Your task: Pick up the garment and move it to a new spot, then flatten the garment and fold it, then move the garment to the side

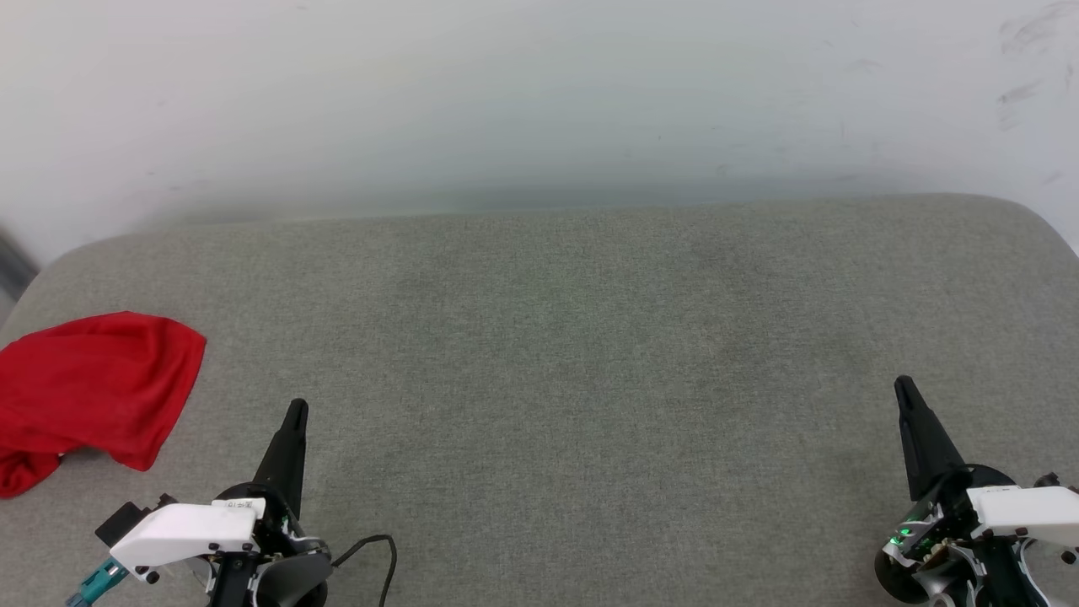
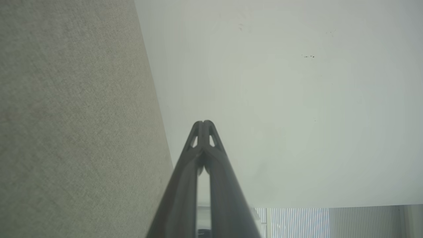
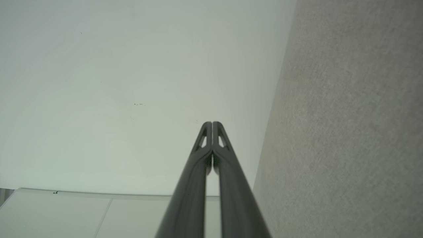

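Lying bunched at the cushion (image 1: 548, 337) edge, garment (image 1: 84, 388) partly cut off, left claw (image 1: 297, 409) and right claw (image 1: 904, 386) closed.

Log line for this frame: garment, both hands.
garment: red, bunched, left edge of grey cushion | left hand: shut, empty, apart from garment | right hand: shut, empty, far right

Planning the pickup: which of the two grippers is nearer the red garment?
The left gripper, close beside the red garment; the right gripper sits far across the grey cushion from it.
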Available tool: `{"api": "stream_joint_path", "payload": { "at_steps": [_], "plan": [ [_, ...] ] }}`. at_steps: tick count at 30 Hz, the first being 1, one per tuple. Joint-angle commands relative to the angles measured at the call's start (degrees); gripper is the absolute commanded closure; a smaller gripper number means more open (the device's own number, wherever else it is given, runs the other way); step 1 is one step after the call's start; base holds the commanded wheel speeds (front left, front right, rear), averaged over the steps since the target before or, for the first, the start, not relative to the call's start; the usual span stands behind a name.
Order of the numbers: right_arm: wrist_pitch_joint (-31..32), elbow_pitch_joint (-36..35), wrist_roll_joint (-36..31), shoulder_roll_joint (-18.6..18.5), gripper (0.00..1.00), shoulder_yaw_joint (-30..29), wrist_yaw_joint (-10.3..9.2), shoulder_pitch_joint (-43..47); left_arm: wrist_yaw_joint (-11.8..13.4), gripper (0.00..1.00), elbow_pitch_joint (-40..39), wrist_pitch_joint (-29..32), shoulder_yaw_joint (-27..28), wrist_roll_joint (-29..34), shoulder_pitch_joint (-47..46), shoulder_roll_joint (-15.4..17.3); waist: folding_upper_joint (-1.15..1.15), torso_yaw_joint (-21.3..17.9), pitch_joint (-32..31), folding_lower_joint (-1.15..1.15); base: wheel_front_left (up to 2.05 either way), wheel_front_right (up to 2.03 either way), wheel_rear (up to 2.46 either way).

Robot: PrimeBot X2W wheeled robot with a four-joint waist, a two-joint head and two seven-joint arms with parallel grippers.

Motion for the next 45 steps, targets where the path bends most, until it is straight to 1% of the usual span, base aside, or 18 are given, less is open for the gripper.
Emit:
{"api": "stream_joint_path", "payload": {
  "at_steps": [1, 45],
  "plan": [
    [0.04, 0.02, -0.27, 0.16, 1.0, 0.02, 0.0, -0.69, -0.15, 1.0, -0.04, 0.11, 0.13, 0.11, -0.37, -0.12, 0.0, 0.0, 0.0, 0.0, 0.0, 0.0, 0.0],
    [0.02, 0.02, -0.26, 0.16, 1.0, 0.02, 0.0, -0.69, -0.15, 1.0, -0.05, 0.09, 0.11, 0.09, -0.37, -0.12, 0.0, 0.0, 0.0, 0.0, 0.0, 0.0, 0.0]
  ]
}}
